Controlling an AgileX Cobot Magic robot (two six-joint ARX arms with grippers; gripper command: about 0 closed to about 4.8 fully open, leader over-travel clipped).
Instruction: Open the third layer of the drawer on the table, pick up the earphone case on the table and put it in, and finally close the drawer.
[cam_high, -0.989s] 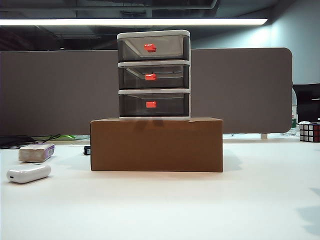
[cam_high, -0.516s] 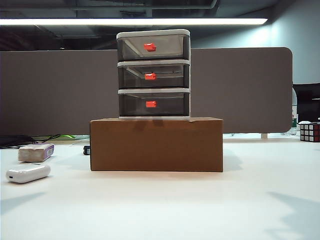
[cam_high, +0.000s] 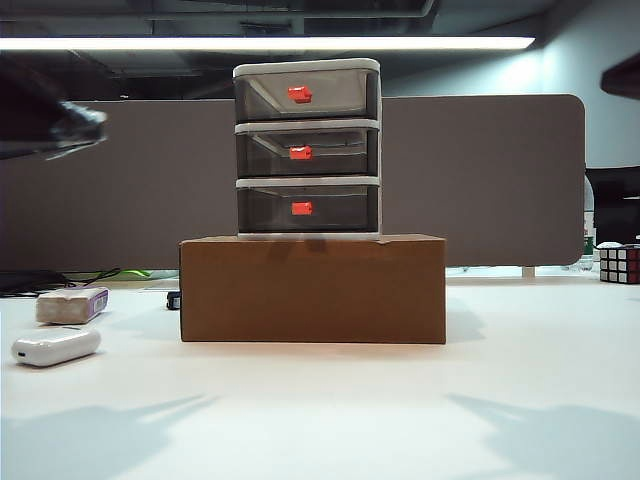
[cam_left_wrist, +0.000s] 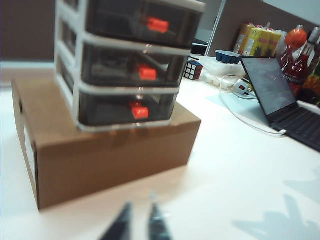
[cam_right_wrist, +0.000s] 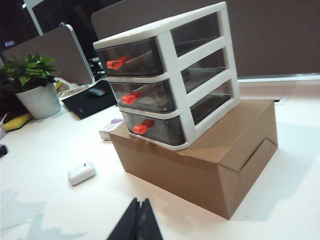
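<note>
All three tiers of the drawer (cam_high: 308, 148) closed atop cardboard box (cam_high: 313, 288), earphone case (cam_high: 56, 346) on table (cam_high: 400, 410); left gripper (cam_left_wrist: 136, 223) fingers slightly apart, right gripper (cam_right_wrist: 138, 218) fingers together, both aloft.

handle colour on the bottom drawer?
Red-orange handle on the third layer, a smoky grey drawer; clearest in the exterior view.

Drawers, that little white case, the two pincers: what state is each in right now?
third layer: shut, handle untouched.
Two upper drawers: shut.
drawer unit: upright on the cardboard box.
earphone case: lid closed, lying on the table, nothing touching it.
left pincer: fingers slightly apart, holding nothing.
right pincer: shut, holding nothing.
</note>
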